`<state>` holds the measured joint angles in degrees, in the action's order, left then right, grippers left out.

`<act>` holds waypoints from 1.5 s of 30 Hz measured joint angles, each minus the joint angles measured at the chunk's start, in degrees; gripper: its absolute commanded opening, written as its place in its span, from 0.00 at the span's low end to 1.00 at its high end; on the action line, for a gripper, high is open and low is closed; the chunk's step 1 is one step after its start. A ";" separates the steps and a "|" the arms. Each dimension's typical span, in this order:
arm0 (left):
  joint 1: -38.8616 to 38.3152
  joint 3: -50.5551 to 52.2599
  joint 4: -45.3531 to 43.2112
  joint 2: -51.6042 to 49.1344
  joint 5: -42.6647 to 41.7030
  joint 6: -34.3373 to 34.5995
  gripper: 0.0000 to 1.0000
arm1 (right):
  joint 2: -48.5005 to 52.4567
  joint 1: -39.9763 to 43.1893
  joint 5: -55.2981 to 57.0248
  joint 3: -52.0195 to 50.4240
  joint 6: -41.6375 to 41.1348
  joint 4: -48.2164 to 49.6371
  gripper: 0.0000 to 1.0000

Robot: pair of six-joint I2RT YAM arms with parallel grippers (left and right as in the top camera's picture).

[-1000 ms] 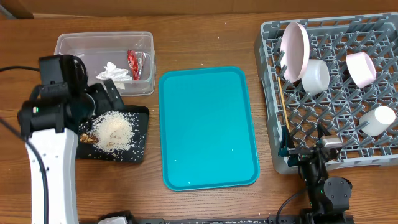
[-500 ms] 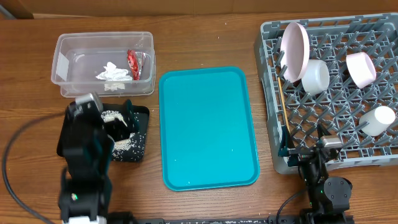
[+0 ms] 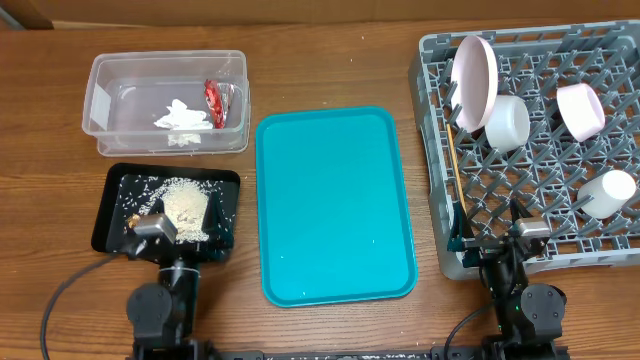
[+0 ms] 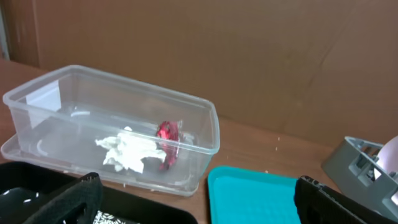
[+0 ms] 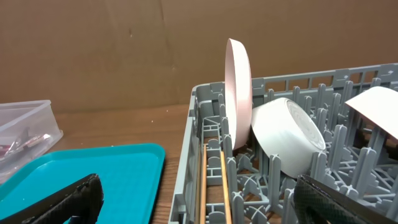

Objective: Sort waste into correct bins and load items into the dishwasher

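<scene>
Inventory, wooden surface (image 3: 330, 60).

1. Clear tub (image 3: 100, 75), far left: holds crumpled white napkin (image 3: 183, 115) and red wrapper (image 3: 216, 103) side by side; the wrapper's print is too small to read.
2. Black tray (image 3: 110, 215), just in front of the tub: loose rice (image 3: 185, 205) heaped in the middle, with stray grains around it.
3. Teal tray (image 3: 335, 205), centre: bare.
4. Grey dish rack (image 3: 430, 60), right:
   - plate (image 3: 473, 80) standing on edge
   - white bowl (image 3: 505, 120) leaning against the plate
   - pink bowl (image 3: 580, 108) further right
   - white cup (image 3: 608, 192) lying on its side
   - chopsticks (image 5: 211, 186) laid along the left wall
5. Left hand (image 4: 196, 186): fingers spread wide, grasping nothing, raised over the black tray's near edge.
6. Right hand (image 5: 198, 186): fingers spread wide, grasping nothing, at the rack's near corner.
</scene>
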<state>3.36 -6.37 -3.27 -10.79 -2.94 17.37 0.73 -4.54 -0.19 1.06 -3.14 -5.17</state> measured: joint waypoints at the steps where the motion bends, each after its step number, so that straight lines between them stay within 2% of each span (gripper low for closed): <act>1: -0.02 1.29 -0.72 1.40 0.22 0.00 1.00 | 0.00 0.00 -0.02 0.00 0.00 0.02 1.00; 9: -2.97 5.49 -0.57 8.35 5.60 0.00 1.00 | 0.00 0.00 0.00 0.00 -0.02 0.04 1.00; 15: -3.39 5.73 6.75 9.84 9.05 -0.26 1.00 | 0.00 0.00 0.02 0.00 -0.02 0.00 1.00; 21: -3.39 5.86 7.32 9.88 8.85 -2.93 1.00 | 0.00 0.00 0.00 0.00 -0.02 0.02 1.00; 41: -3.96 5.86 7.34 9.88 8.50 -4.24 1.00 | 0.00 0.00 -0.02 0.00 -0.04 0.02 1.00; 45: -5.27 5.86 7.63 9.88 5.60 -7.56 1.00 | 0.00 0.00 0.00 0.00 -0.02 0.00 1.00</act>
<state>-1.91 -0.51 4.36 -0.91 2.66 9.80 0.73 -4.54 -0.19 1.06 -3.16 -5.17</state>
